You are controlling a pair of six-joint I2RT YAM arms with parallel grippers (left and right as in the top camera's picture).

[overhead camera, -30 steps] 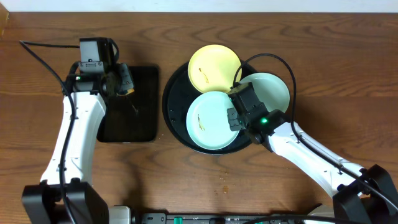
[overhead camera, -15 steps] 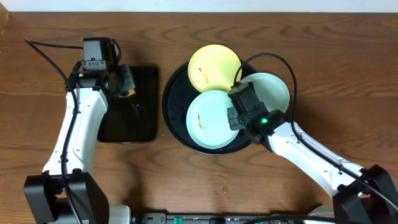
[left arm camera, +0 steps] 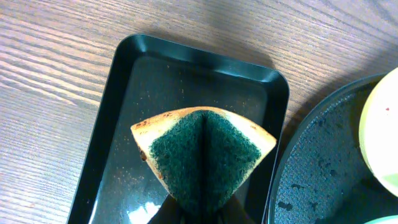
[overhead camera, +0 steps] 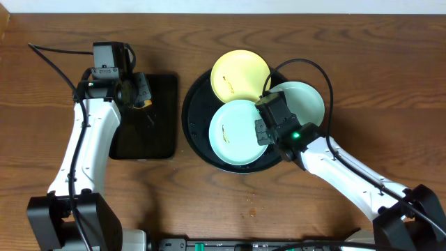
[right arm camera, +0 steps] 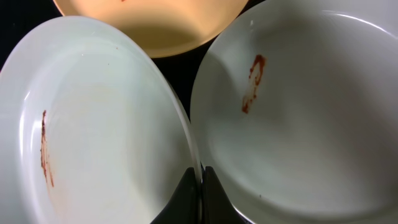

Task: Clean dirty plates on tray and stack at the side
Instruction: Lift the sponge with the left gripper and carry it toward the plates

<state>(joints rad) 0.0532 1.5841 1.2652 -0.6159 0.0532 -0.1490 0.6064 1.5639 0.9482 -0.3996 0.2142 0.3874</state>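
**Overhead and wrist views, two-arm cell.** We see the large round glossy black tray at the middle of the brown wooden table, and two of the three plates rest on it. The pale yellow plate, round, shallow and plastic, lies at the far side and juts past the tray's rim. The right mint-green plate, a light round plastic dish, overhangs the rim on the right. The front mint-green plate, of like shape and material, is held up nearest the robot, and its edge overlaps both of the others.

In the right wrist view we mark a thin reddish-brown streak on the front mint-green plate. A shorter reddish-brown blotch shows on the right mint-green plate. The right gripper is clenched, its two dark fingertips pinching the front plate's rim where that rim crosses over its neighbour. From overhead, this gripper sits at the front plate's right edge.

To the left of the round tray, just beside it, lies the small rectangular black tray. Above it, the left gripper is clamped on a folded sponge, yellow foam outside and dark green scouring face towards the camera. The sponge does not touch the rectangular tray beneath it. The sponge is well apart from the plates. A few pale crumbs dot the table in front of the round tray.
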